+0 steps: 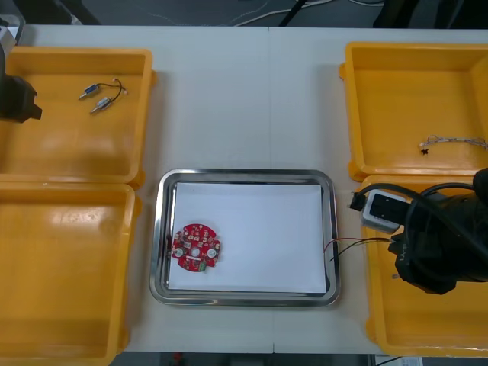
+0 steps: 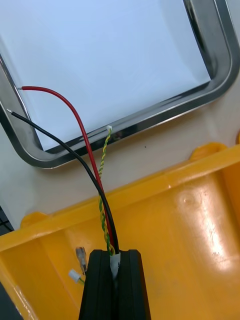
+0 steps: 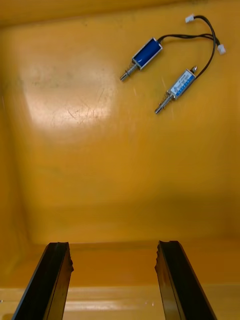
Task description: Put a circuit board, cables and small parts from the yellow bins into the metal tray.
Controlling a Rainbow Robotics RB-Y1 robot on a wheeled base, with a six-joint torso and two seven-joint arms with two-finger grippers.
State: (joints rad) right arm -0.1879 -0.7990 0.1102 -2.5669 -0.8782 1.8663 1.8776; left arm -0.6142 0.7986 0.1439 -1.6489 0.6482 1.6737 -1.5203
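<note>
Right gripper (image 2: 115, 256) clamped on cables (image 2: 92, 165); bin (image 2: 165, 220) wall between it and tray (image 2: 220, 75). Board (image 1: 196, 247) at tray's 8 o'clock. Left gripper (image 3: 114, 250) apart, parts (image 3: 172, 85) at its 3 o'clock.

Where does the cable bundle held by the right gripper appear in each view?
Front view: the cable bundle spans from the right arm to the metal tray's right rim.
Right wrist view: it rises from the right gripper, shut on it, its ends reaching the tray rim.
Left wrist view: the open left gripper faces small metal parts in a yellow bin.
Shared landmark: the tray rim, front and right wrist.
</note>
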